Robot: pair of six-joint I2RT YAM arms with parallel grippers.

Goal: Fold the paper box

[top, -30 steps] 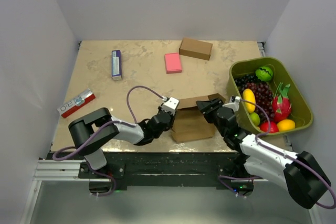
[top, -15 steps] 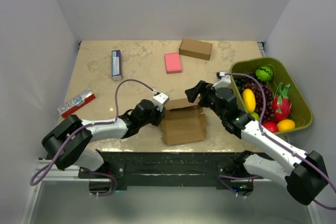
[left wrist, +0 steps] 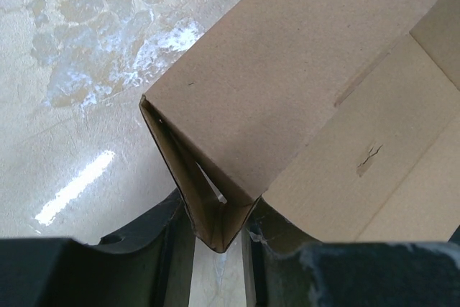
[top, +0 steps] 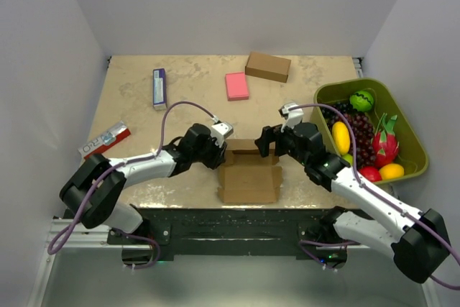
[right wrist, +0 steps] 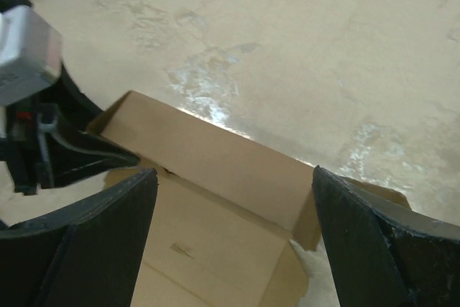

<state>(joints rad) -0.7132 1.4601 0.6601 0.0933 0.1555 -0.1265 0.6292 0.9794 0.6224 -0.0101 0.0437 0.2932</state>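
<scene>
Paper box [top: 248, 177] on mottled beige table [top: 194, 80] (white walls [top: 237, 5]).

Both arms stretch in toward the middle, wrists kept low. Left gripper [left wrist: 215, 231] is clamped on a folded corner of the paper box [left wrist: 287, 84], while the right gripper [right wrist: 231, 185] is spread wide over its far edge.

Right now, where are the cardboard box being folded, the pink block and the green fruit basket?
paper box [top: 249, 181], top external view, on its flat near panel.
pink block [top: 236, 85], top external view, centre of its top face.
green basket [top: 317, 111], top external view, on its left wall.
</scene>
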